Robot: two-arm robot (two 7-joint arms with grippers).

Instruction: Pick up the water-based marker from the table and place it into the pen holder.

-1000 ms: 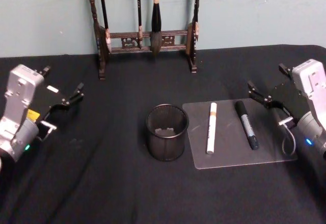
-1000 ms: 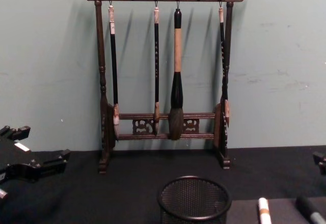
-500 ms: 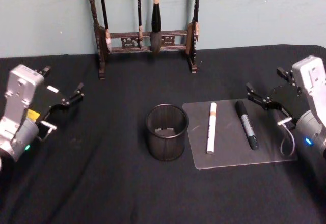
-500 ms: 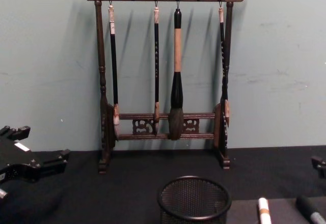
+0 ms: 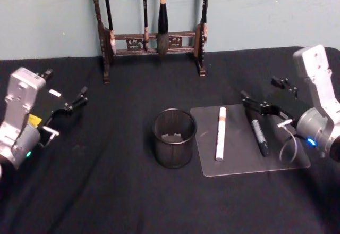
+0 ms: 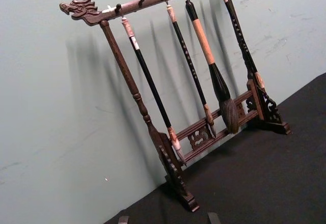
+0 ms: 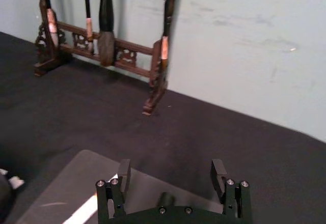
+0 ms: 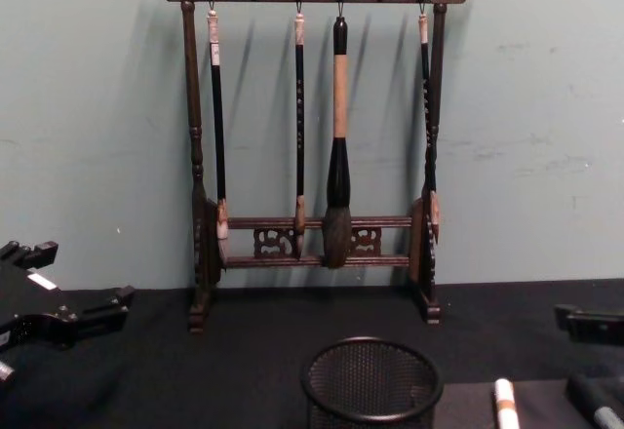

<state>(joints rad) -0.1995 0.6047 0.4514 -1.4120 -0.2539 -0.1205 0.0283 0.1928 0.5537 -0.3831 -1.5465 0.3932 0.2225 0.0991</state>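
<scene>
Careful — your right hand (image 5: 259, 88), spread and empty, hangs over the far end of the black grey-labelled marker (image 5: 258, 133) on the clear plastic mat (image 5: 239, 162) beside the round black wire-mesh pen holder (image 5: 172, 154), with the white orange-banded marker (image 5: 220, 133) close by — easy to grab the wrong one (left hand (image 5: 66, 82) sits parked, spread, far left).

Silver-grey wrists. Black left gripper (image 5: 66, 83) bears white and yellow labels; black right gripper (image 5: 260, 88) trails a looped, perhaps grey, cable.
</scene>
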